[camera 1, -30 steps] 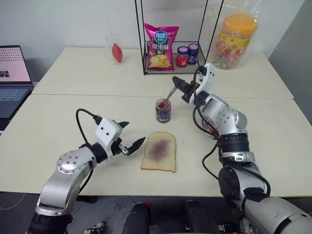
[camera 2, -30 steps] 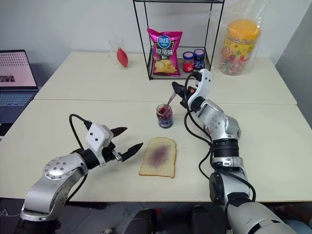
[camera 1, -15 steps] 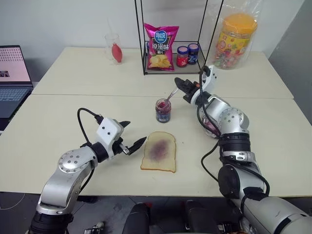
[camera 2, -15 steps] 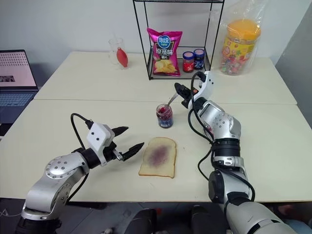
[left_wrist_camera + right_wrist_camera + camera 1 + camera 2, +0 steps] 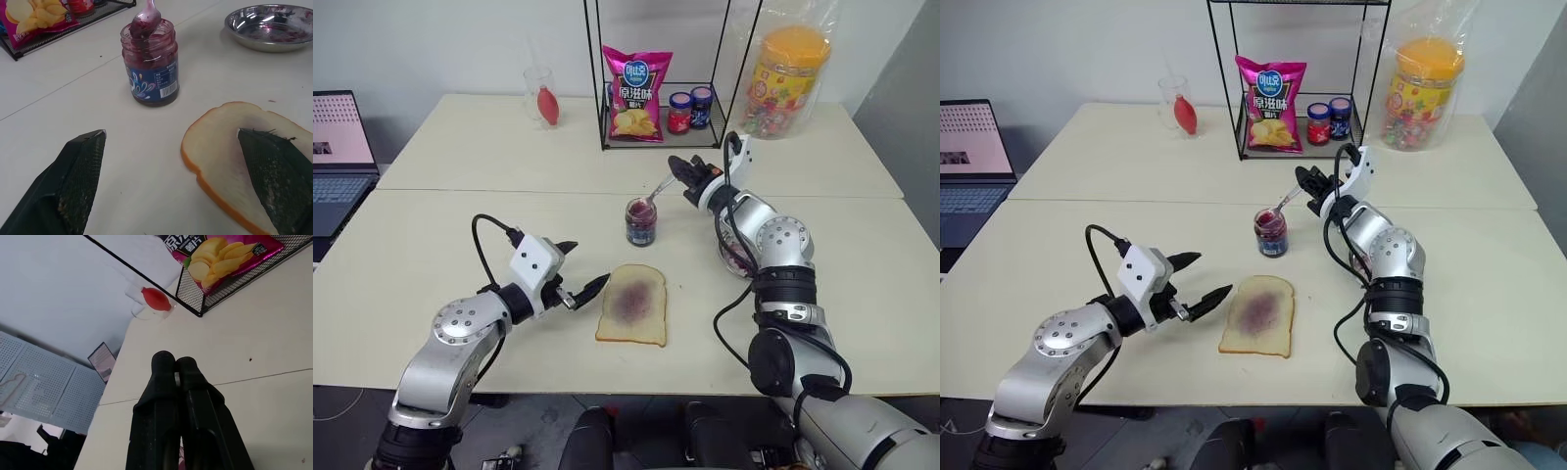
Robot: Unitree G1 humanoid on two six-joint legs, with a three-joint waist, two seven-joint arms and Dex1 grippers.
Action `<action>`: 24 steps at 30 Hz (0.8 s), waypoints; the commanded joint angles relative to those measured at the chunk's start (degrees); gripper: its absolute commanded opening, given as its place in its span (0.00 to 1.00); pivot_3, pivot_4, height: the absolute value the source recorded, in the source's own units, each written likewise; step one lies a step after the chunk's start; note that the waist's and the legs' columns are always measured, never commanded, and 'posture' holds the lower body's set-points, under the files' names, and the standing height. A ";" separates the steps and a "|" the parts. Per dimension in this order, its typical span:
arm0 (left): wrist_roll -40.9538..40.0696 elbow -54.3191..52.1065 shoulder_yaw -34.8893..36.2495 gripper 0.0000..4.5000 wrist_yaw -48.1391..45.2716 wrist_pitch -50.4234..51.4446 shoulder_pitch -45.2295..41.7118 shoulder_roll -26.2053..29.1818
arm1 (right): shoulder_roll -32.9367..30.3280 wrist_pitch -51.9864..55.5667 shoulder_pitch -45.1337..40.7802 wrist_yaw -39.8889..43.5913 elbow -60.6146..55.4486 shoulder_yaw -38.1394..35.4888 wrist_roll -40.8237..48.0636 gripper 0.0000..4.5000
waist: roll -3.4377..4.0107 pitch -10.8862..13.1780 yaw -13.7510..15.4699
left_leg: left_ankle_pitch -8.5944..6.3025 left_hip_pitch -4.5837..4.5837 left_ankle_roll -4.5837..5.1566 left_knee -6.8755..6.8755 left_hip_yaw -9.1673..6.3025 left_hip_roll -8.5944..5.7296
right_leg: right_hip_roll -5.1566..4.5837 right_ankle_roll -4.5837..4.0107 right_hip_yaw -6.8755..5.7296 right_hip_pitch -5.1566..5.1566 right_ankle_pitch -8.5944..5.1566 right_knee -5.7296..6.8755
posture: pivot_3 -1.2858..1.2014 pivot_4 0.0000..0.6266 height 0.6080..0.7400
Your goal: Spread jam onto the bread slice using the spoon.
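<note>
The jam sits in a small glass jar (image 5: 641, 222) with a blue label, mid-table behind the bread slice (image 5: 632, 304). That pale slice lies flat with a purple smear at its centre. The spoon (image 5: 658, 188) slants up to the right from the jar, and its jam-coated bowl (image 5: 146, 17) rests at the jar's mouth. My right gripper (image 5: 681, 168) is shut on the spoon's handle. My left gripper (image 5: 587, 264) hangs open just left of the bread, one finger over the slice's near edge (image 5: 234, 147), holding nothing.
A jam-stained steel plate (image 5: 271, 32) lies right of the jar, partly behind my right arm. At the back stand a wire rack (image 5: 656, 137) with a chips bag and two small lidded jars, a yellow-lidded tub (image 5: 788, 83) and a glass (image 5: 540, 96). A laptop (image 5: 337, 147) sits far left.
My right wrist has rolled and its gripper has shifted slightly down and right, still holding the spoon at the jar. The left arm, bread and jar have stayed put.
</note>
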 commanded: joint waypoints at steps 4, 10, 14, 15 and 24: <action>0.08 -1.09 0.20 1.00 0.18 -0.48 -1.00 -0.15 | 0.29 0.28 -1.73 -2.01 -1.06 -2.37 4.01 0.00 | 0.00 0.00 0.00 | 0.01 -0.31 0.00 0.04 0.00 0.00 | 0.00 0.00 0.00 -0.33 0.01 0.06 | 0.52 0.24 1.00; -0.05 -0.87 0.55 1.00 0.26 -0.43 -1.18 -0.17 | 0.16 0.53 -1.86 -3.14 -1.10 -3.60 5.61 0.00 | 0.00 0.00 0.00 | 0.00 -0.38 0.01 0.00 0.00 0.00 | 0.00 0.00 -0.01 -0.38 0.01 0.04 | 0.52 0.24 1.00; -0.07 -0.63 0.80 1.00 0.28 -0.58 -1.23 -0.15 | 0.18 0.53 -1.89 -3.90 -1.05 -4.05 6.81 0.00 | 0.00 0.00 0.00 | 0.01 -0.38 0.01 0.01 -0.01 0.00 | 0.00 0.00 -0.02 -0.39 0.01 0.05 | 0.52 0.24 1.00; -0.07 -0.57 0.84 1.00 0.27 -0.64 -1.21 -0.15 | 0.19 0.54 -1.90 -4.03 -1.05 -4.13 7.00 0.00 | 0.00 0.00 0.00 | 0.01 -0.38 0.01 0.01 0.00 0.00 | 0.00 0.00 -0.01 -0.39 0.01 0.05 | 0.52 0.24 1.00; -0.68 -0.16 2.85 1.00 -0.55 -2.18 0.42 0.48 | -0.60 2.52 -1.93 -4.99 -5.54 -4.42 11.06 0.00 | 0.00 0.00 -0.02 | 0.01 -0.39 0.01 0.01 0.00 0.00 | 0.00 0.00 -0.01 -0.39 0.01 0.05 | 0.52 0.24 1.00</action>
